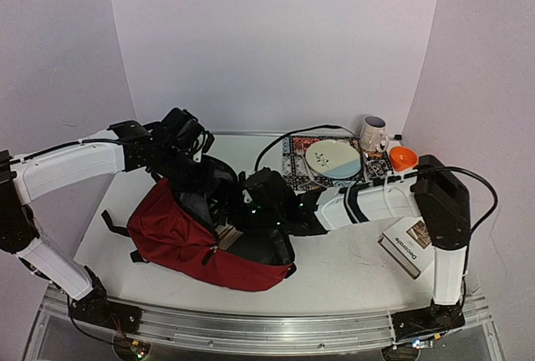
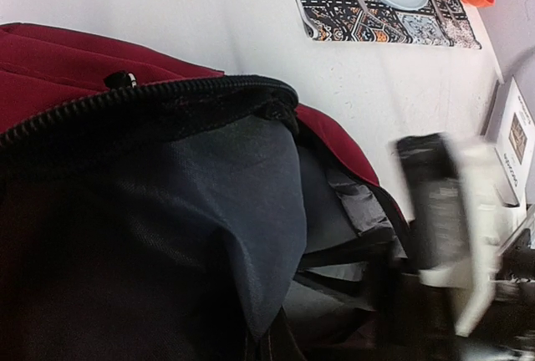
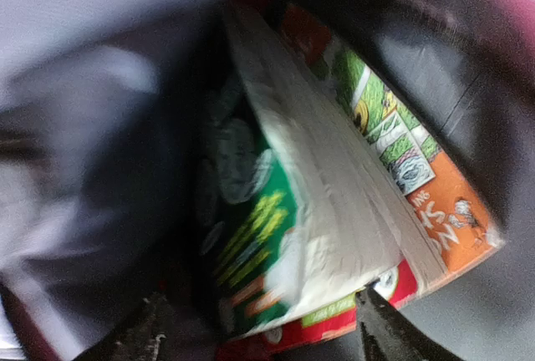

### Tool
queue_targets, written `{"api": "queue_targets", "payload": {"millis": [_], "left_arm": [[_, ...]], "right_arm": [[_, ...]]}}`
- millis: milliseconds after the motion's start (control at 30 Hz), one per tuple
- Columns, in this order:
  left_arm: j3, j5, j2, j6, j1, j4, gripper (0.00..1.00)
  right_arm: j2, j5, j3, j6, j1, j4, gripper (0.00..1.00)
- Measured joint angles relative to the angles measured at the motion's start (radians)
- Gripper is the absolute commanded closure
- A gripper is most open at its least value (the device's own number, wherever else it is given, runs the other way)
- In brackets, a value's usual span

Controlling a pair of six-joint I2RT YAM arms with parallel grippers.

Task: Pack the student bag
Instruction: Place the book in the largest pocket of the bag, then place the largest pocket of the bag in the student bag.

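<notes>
The student bag, dark red with black lining, lies on the table with its mouth open toward the right. My left gripper is at the bag's upper rim; in the left wrist view the zipper edge and the grey-black lining are drawn up into the jaws, which are shut on the fabric. My right gripper reaches into the mouth. In the right wrist view it is open, its fingertips spread to either side of a stack of books with green, orange and red covers inside the bag. A book edge shows in the top view.
A patterned mat at the back right holds a pale plate. A mug and an orange bowl stand beside it. A white book lies at the right, by the right arm's base. Black straps trail left.
</notes>
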Motion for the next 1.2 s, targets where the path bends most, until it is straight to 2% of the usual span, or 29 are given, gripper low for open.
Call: {"api": "queue_targets", "payload": {"millis": [167,367,600,800,1033,1200], "left_arm": [[-0.027,-0.011,-0.002,-0.002,0.000,0.017,0.94],[-0.065,-0.037,-0.002,-0.012,0.000,0.049,0.80],[-0.137,-0.063,-0.002,-0.026,0.000,0.097,0.68],[-0.176,-0.106,0.006,-0.026,0.001,0.131,0.58],[-0.206,-0.160,0.007,-0.022,0.012,0.141,0.34],[-0.214,-0.174,-0.007,-0.005,0.019,0.138,0.15]], "right_arm": [[-0.118,0.054,-0.015,-0.063,0.000,-0.071,0.08],[-0.231,0.161,-0.036,-0.145,-0.002,-0.226,0.02],[-0.349,0.308,-0.097,-0.207,-0.050,-0.489,0.02],[-0.426,0.435,-0.101,-0.218,-0.158,-0.745,0.02],[-0.442,0.582,-0.106,-0.161,-0.295,-1.027,0.02],[-0.442,0.626,-0.130,-0.140,-0.394,-1.135,0.02]]}}
